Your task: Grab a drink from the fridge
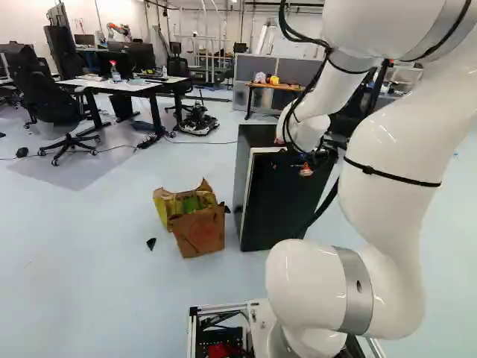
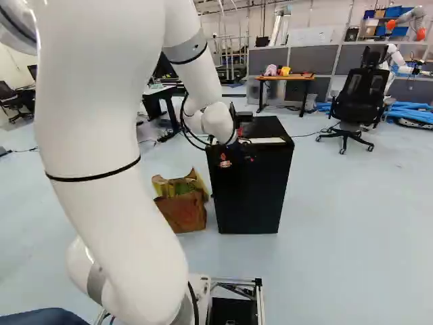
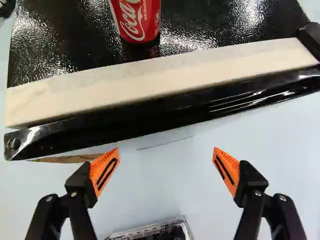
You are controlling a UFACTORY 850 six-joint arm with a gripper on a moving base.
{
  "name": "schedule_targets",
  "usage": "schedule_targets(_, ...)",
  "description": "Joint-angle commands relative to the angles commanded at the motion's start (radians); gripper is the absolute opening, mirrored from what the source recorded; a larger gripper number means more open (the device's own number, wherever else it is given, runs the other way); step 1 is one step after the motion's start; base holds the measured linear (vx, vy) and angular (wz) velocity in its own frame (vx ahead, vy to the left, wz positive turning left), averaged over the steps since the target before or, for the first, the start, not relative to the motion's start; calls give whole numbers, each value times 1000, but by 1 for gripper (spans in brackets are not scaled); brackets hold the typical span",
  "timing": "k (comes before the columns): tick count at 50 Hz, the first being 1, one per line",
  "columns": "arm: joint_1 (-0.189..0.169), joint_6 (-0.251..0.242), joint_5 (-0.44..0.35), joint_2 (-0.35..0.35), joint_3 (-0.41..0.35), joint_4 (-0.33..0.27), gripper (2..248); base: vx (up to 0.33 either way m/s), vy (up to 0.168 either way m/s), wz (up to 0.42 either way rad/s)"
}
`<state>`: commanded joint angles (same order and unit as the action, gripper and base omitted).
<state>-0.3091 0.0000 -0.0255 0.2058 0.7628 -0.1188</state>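
In the left base view my gripper (image 1: 305,170) is at the upper front of the black fridge (image 1: 279,205); in the right base view the gripper (image 2: 226,161) shows before the fridge (image 2: 249,189). The wrist view shows the gripper (image 3: 165,151) open, its orange-padded fingers wide apart over pale floor, nothing between them. Ahead of them runs the fridge door's black top edge (image 3: 165,117) with a pale strip (image 3: 150,82) behind it. A red can (image 3: 137,20) stands on the dark fridge top (image 3: 55,42), beyond the strip. The fridge's inside is hidden.
A torn brown cardboard box (image 1: 200,230) sits on the floor beside the fridge. Farther off are a white desk (image 1: 130,84), an office chair (image 2: 357,95) and a wooden table (image 2: 284,78). Another robot (image 2: 399,61) stands at the far right of the right base view.
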Motion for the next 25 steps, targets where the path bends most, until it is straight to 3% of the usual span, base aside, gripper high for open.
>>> schedule_targets(25, -13, 0, -43, -107, -122, 0, 247, 0, 0, 0)
